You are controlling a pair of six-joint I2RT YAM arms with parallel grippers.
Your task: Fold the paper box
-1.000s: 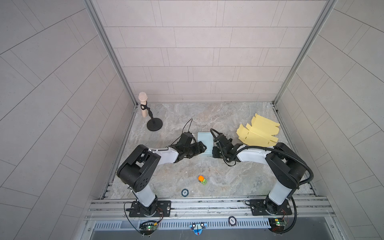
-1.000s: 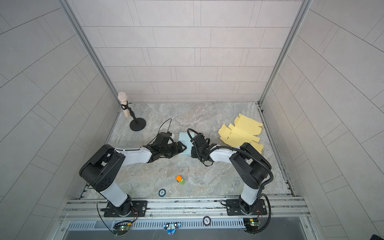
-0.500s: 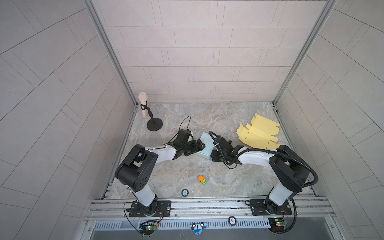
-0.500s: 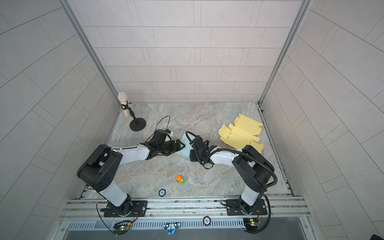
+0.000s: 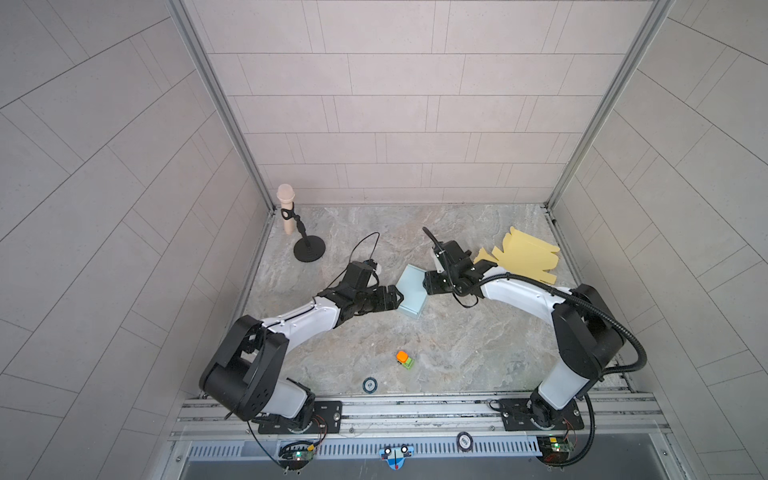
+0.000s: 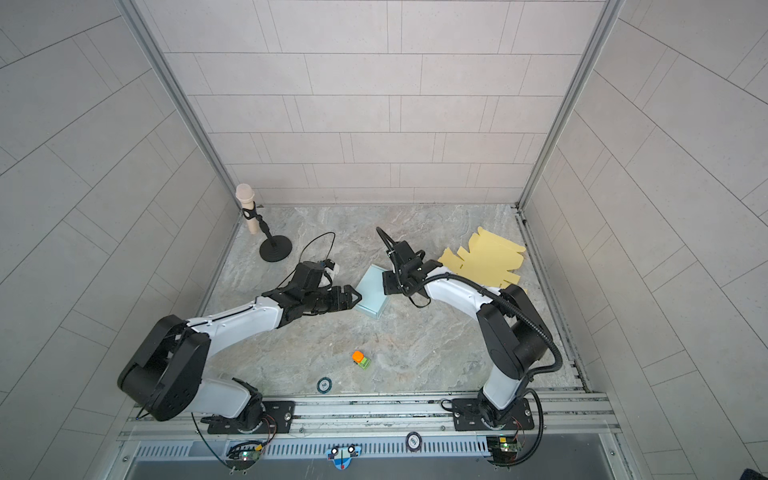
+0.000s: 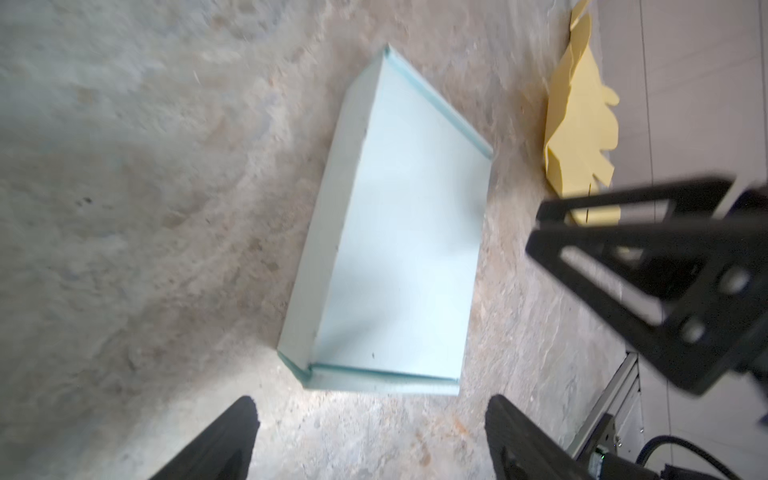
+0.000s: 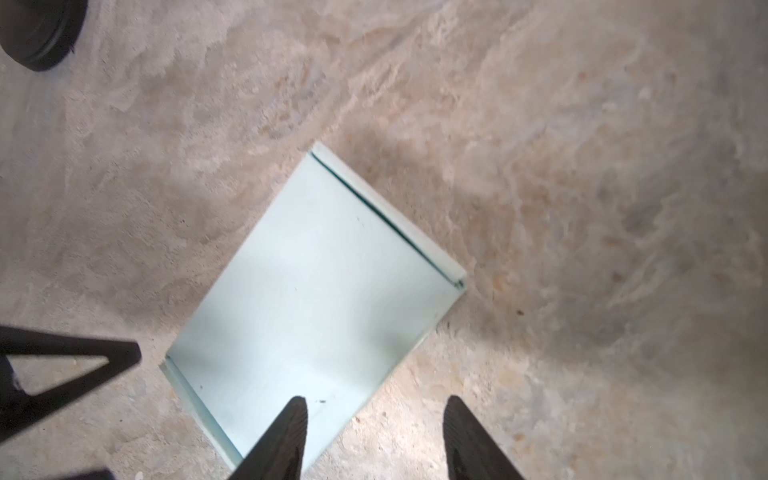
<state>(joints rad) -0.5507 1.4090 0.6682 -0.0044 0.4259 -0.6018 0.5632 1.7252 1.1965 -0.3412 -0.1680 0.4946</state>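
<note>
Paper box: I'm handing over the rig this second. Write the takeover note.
Left gripper: open, empty, tips just short of the light blue box.
Right gripper: open, empty, over the box's opposite edge.
Box: flat on the table between both grippers; yellow flat blanks at the right rear.
Done: box looks folded shut.
Left: probably check the flaps, then back both arms off.

- Pale blue folded paper box [image 7: 399, 232], ahead of left claw [image 7: 370, 401]: smooth matt card.
- Flat yellow die-cut sheets [image 5: 524, 257], behind right claw [image 8: 374, 405]: matt paper.
- Grey-beige marbled tabletop [image 5: 457, 345]: dull stone look.
</note>
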